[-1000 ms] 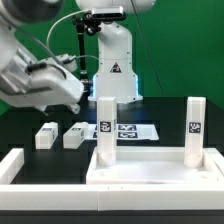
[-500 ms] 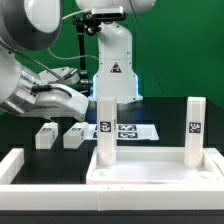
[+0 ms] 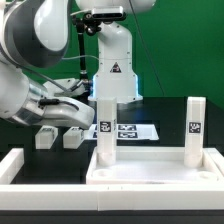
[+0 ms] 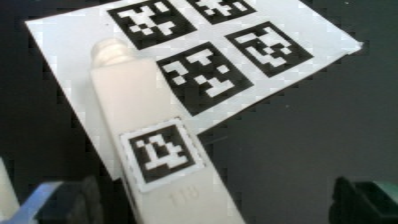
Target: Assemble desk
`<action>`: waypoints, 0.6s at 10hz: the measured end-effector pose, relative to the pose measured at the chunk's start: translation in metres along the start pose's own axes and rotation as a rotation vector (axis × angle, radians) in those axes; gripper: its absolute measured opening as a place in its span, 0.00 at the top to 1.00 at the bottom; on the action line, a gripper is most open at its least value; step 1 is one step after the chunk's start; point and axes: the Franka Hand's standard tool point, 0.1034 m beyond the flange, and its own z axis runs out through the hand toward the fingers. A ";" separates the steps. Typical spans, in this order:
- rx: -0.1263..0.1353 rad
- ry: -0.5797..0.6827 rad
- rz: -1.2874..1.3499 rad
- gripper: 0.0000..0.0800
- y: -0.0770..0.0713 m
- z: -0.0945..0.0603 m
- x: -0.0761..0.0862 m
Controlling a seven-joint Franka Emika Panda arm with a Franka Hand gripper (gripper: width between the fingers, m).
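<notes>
The desk tabletop [image 3: 150, 172] lies at the front with two white legs standing upright on it, one at the exterior view's left [image 3: 104, 125] and one at its right [image 3: 194, 124]. Two loose legs [image 3: 45, 137] [image 3: 72, 136] lie on the black table behind it. My gripper [image 3: 72, 115] hangs open just above them. In the wrist view a tagged white leg [image 4: 151, 135] lies between my dark fingertips [image 4: 365, 200], with my gripper [image 4: 214, 205] open over it and not touching it. Part of that leg overlaps the marker board [image 4: 214, 55].
The marker board [image 3: 132, 130] lies flat behind the tabletop. Long white border bars [image 3: 12, 165] frame the work area at the front and sides. A white robot base [image 3: 115, 65] stands at the back in front of a green backdrop.
The arm has swung down and toward the exterior view's right, bringing the open gripper lower over the loose legs. The desk parts have not moved.
</notes>
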 end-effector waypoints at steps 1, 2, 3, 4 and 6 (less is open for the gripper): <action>-0.004 -0.004 0.004 0.19 0.002 0.004 0.003; -0.007 -0.005 0.005 0.19 0.002 0.007 0.006; -0.009 -0.010 0.006 0.19 0.001 0.009 0.006; -0.010 -0.015 0.007 0.19 0.001 0.011 0.005; -0.009 -0.019 0.010 0.19 0.003 0.012 0.006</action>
